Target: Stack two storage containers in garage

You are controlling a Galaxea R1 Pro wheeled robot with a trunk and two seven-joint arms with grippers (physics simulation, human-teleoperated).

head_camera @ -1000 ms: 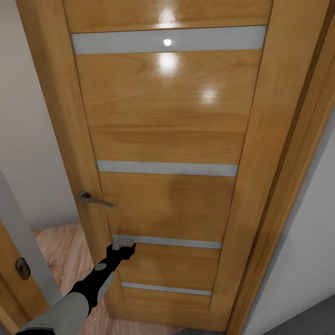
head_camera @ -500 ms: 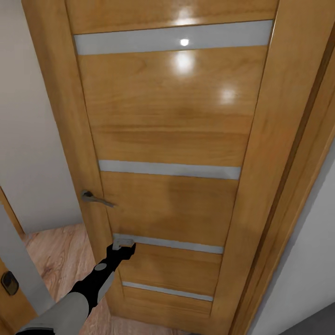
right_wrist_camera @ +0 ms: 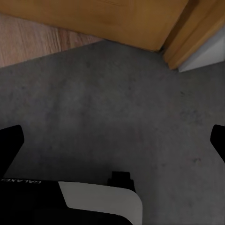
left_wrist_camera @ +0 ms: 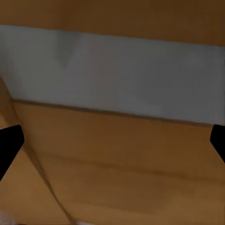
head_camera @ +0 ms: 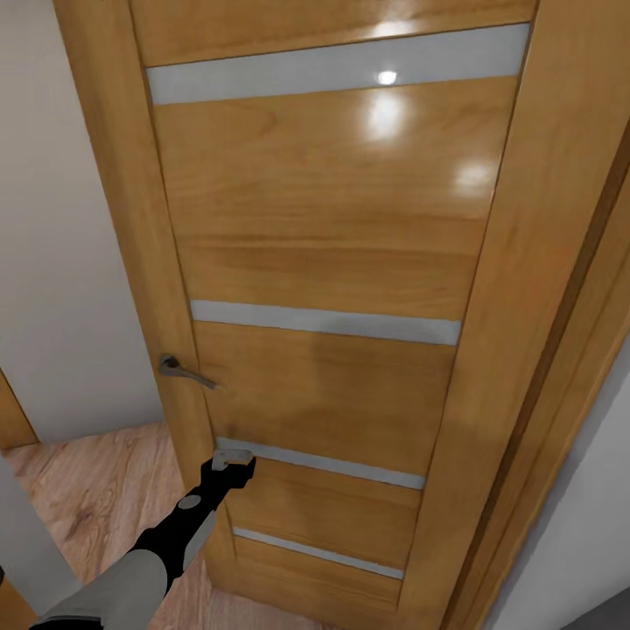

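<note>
Left tool [head_camera: 233, 457] spread wide, empty, pressed at the wooden door [head_camera: 332, 262] below its handle [head_camera: 181, 370]. Right tool [right_wrist_camera: 112, 140] wide, empty, over grey concrete floor [right_wrist_camera: 122, 108]. Containers unseen. Push steadily, base following, avoiding the frame.

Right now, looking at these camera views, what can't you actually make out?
- Past the wooden door: head view, the door panel hides it.
- Left gripper contact with the door: head view, too small to judge; left wrist view is too close and blurred.
- Right gripper over grey floor: fingertips cut by the frame edges.
</note>
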